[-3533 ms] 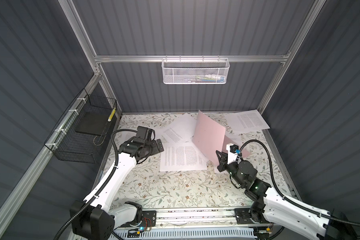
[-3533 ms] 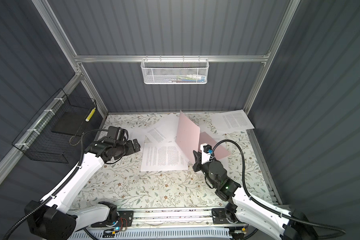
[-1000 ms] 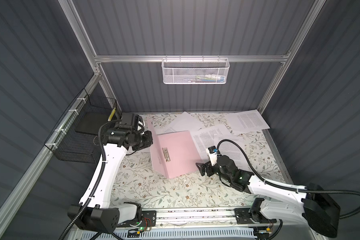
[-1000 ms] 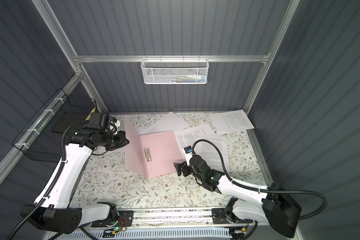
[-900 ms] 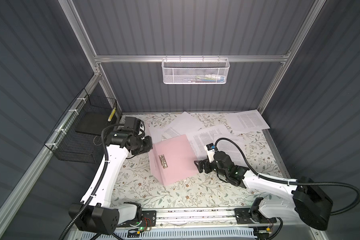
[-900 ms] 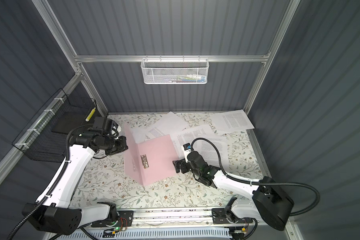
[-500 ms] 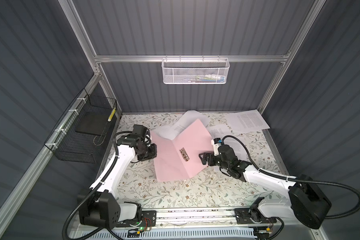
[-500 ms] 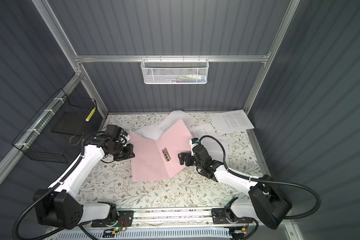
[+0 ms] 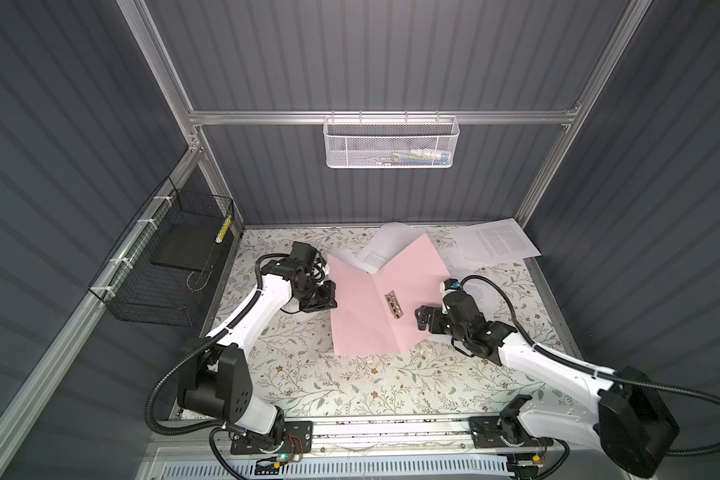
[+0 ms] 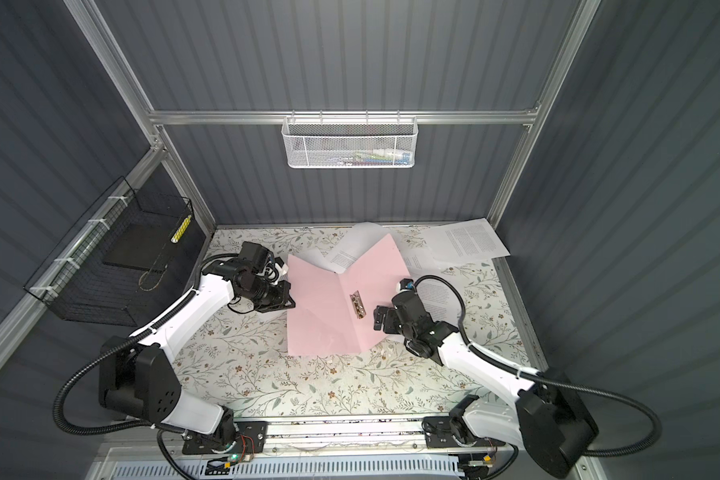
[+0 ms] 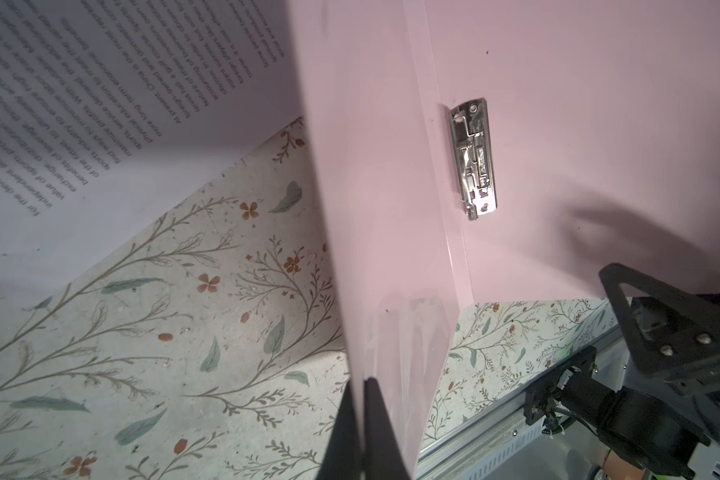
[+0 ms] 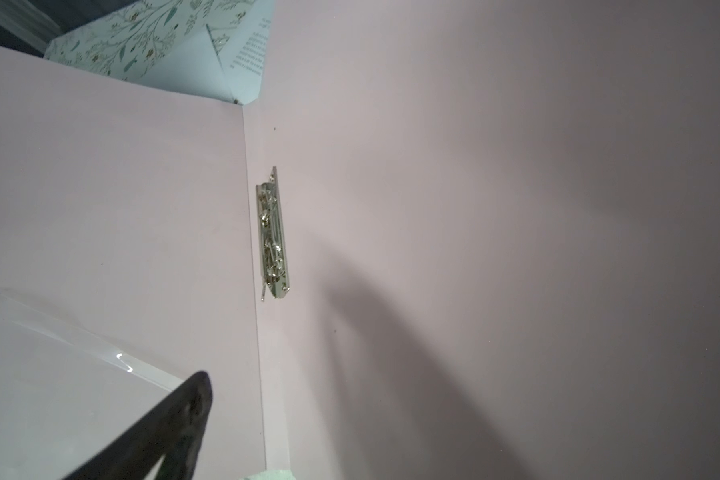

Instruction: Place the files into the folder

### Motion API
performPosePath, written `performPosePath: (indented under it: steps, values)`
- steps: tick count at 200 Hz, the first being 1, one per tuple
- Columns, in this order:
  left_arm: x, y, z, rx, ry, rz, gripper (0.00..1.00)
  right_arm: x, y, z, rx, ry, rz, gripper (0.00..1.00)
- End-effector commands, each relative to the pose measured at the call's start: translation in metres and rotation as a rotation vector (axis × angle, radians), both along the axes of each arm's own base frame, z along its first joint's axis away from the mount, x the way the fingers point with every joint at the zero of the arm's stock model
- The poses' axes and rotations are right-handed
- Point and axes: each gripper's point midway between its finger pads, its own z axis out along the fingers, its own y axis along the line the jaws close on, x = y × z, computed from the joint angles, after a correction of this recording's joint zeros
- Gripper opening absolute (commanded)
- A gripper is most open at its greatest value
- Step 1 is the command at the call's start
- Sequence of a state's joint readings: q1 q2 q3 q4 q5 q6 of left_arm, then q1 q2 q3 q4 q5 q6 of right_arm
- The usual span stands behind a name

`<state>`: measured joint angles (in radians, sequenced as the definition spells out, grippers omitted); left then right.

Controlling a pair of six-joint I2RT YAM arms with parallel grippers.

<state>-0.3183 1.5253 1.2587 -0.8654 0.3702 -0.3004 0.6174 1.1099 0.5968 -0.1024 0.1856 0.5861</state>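
Probably light, floppy: the folder, pale pink, open at the middle of the table, metal clip at spine; left gripper pinched on one cover's edge; right gripper spread wide, empty, over the other cover; files, thin printed sheets, by the far right corner; I'd take them by an edge.

Reaching from the near left with the left gripper, pinching tight on the folder's left cover; stretching low from the near right with the right gripper, holding its jaws spread wide.
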Motion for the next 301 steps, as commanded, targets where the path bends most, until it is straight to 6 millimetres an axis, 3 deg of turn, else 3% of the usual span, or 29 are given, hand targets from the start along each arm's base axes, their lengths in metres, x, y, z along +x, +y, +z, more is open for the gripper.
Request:
performPosePath:
  steps: [1,16,43,58,68,82,99,109,123,141,157,206,235,258,301]
  values:
    - [0.003,-0.010,0.020,-0.025,-0.043,-0.068,0.00,-0.003,-0.039,0.054,-0.018,-0.183,-0.131,0.98]
    - [0.003,-0.015,0.027,-0.022,-0.050,-0.095,0.00,-0.007,-0.045,0.074,-0.068,-0.184,-0.124,0.96]
    - [0.007,-0.022,0.034,-0.019,-0.072,-0.101,0.00,-0.017,-0.078,0.095,-0.208,-0.152,-0.224,0.98]
    - [0.006,-0.022,0.034,-0.017,-0.068,-0.108,0.00,-0.020,-0.080,0.112,-0.186,-0.214,-0.215,0.97]
    - [0.006,-0.023,0.034,-0.025,-0.070,-0.111,0.00,-0.020,-0.071,0.120,-0.158,-0.251,-0.168,0.95]
    - [0.005,-0.024,0.032,-0.035,-0.062,-0.115,0.00,-0.015,-0.038,0.121,-0.086,-0.268,-0.016,0.94]
    - [0.004,-0.025,0.027,-0.034,-0.051,-0.119,0.00,-0.014,0.018,0.101,0.046,-0.184,0.199,0.93]
    - [0.004,-0.025,0.024,-0.016,-0.048,-0.122,0.00,-0.014,0.049,0.076,0.113,-0.094,0.312,0.91]
    - [0.001,-0.027,0.019,0.010,-0.050,-0.145,0.00,-0.012,0.074,0.038,0.161,0.029,0.393,0.82]
    - [-0.005,-0.026,0.013,0.051,-0.034,-0.159,0.00,-0.015,0.098,0.013,0.257,0.118,0.485,0.70]
    - [-0.008,-0.018,0.010,0.088,-0.034,-0.149,0.00,-0.013,0.105,-0.005,0.265,0.165,0.501,0.59]
    - [-0.013,-0.006,0.002,0.149,-0.029,-0.139,0.00,-0.006,0.097,-0.060,0.195,0.281,0.451,0.46]
    - [-0.012,-0.006,0.002,0.150,-0.028,-0.139,0.00,-0.003,0.092,-0.072,0.184,0.305,0.421,0.36]
    - [-0.012,-0.008,0.005,0.141,-0.034,-0.145,0.00,0.001,0.081,-0.077,0.192,0.303,0.368,0.35]
    - [-0.012,-0.009,0.007,0.135,-0.036,-0.143,0.00,-0.005,0.090,-0.093,0.232,0.370,0.410,0.27]
